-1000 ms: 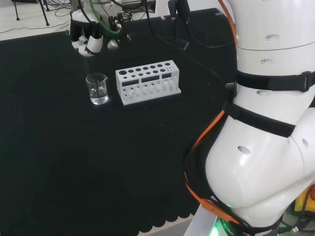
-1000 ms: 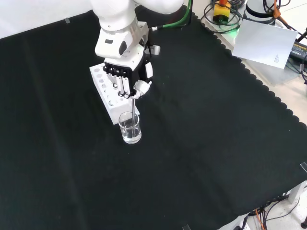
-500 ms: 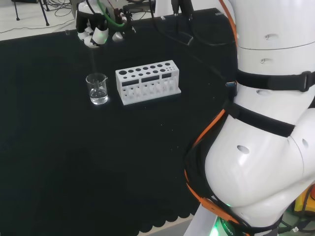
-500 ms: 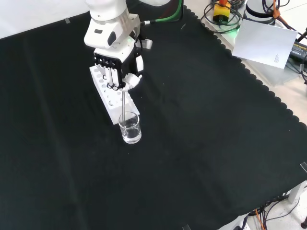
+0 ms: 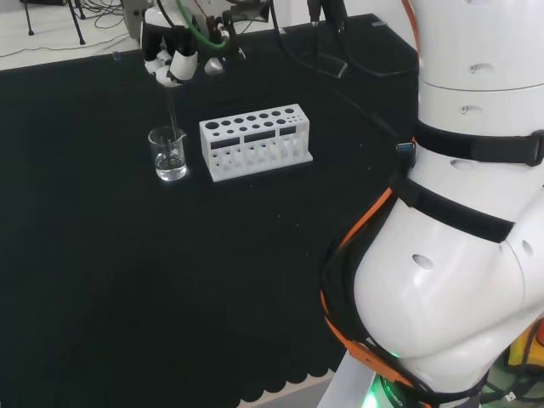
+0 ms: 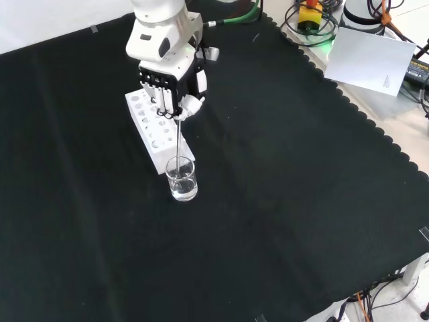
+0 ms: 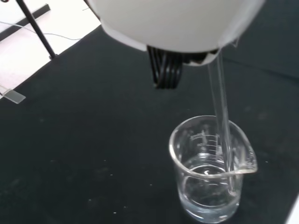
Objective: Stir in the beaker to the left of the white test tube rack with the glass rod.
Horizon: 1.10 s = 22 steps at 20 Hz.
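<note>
So the black and white robot hand (image 6: 169, 86) has its fingers (image 6: 163, 100) and thumb curled in, pinching the top end of a thin clear glass stirring rod (image 6: 179, 139). In the front view you can see the rod running down from the fingertips, leaning a little, straight into the small clear glass beaker (image 6: 181, 178) that sits right below the hand. In the head view the hand (image 5: 173, 61) hangs above the beaker (image 5: 168, 153) and the rod (image 5: 172, 112) drops from it into the glass.

The wrist view gives the best look at the contents: the beaker (image 7: 212, 169) has a pour spout and printed graduation marks, and it's roughly a third to half full of clear liquid. The rod (image 7: 223, 126) goes in near the spout side, with its lower end under the liquid surface, close to the wall. I can't tell if the tip is touching the bottom.

Just beside the beaker, on the side away from the camera in the front view, is the white plastic test tube rack (image 6: 154, 131) with rows of round holes on top. In the head view the rack (image 5: 256, 140) sits to the right of the beaker, below and to the right of the hand. Its holes look empty from here.

Everything stands on the counter with the black cloth (image 6: 281, 201) over it.
</note>
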{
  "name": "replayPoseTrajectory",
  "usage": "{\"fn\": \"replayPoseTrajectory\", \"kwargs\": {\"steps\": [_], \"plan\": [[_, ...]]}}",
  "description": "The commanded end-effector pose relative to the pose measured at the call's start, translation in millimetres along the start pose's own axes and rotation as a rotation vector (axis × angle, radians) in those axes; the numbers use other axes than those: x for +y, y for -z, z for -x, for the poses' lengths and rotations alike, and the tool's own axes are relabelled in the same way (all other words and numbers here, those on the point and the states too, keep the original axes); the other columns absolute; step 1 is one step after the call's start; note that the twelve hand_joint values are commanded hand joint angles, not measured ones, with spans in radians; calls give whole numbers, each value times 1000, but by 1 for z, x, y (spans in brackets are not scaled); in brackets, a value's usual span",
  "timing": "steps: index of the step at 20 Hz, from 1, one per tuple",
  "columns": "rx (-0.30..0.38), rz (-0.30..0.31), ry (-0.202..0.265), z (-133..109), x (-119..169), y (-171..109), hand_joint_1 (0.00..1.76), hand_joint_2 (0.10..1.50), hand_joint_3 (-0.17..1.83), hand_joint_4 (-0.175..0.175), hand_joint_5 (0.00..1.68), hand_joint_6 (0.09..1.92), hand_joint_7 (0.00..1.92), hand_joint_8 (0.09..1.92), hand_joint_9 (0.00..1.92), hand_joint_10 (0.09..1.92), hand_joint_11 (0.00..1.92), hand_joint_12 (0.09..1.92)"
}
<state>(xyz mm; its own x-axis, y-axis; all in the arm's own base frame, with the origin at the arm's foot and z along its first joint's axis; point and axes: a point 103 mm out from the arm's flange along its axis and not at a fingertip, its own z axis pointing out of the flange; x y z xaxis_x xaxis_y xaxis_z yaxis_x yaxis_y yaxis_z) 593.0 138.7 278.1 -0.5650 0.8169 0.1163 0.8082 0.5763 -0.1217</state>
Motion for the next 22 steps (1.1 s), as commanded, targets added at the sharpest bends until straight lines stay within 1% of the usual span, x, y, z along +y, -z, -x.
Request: {"fn": "replayPoseTrajectory", "kwargs": {"steps": [1,5,9,16,21,22], "plan": [[28,7,31,-18,14,-2,1323,461,1093,-175,1275,696,1222,1230,1663,1015,1718,849],[49,18,39,-22,25,-3,1323,461,1093,-175,1275,697,1223,1229,1663,1015,1718,849],[51,30,39,-17,30,0,1323,461,1093,-175,1275,697,1223,1229,1664,1014,1718,850],[41,45,13,1,17,7,1323,461,1094,-175,1276,696,1223,1229,1664,1014,1718,850],[29,38,5,5,10,7,1323,460,1094,-175,1276,696,1223,1229,1664,1014,1719,850],[35,41,6,6,8,7,1323,460,1094,-175,1276,696,1223,1229,1664,1014,1719,850]]}}
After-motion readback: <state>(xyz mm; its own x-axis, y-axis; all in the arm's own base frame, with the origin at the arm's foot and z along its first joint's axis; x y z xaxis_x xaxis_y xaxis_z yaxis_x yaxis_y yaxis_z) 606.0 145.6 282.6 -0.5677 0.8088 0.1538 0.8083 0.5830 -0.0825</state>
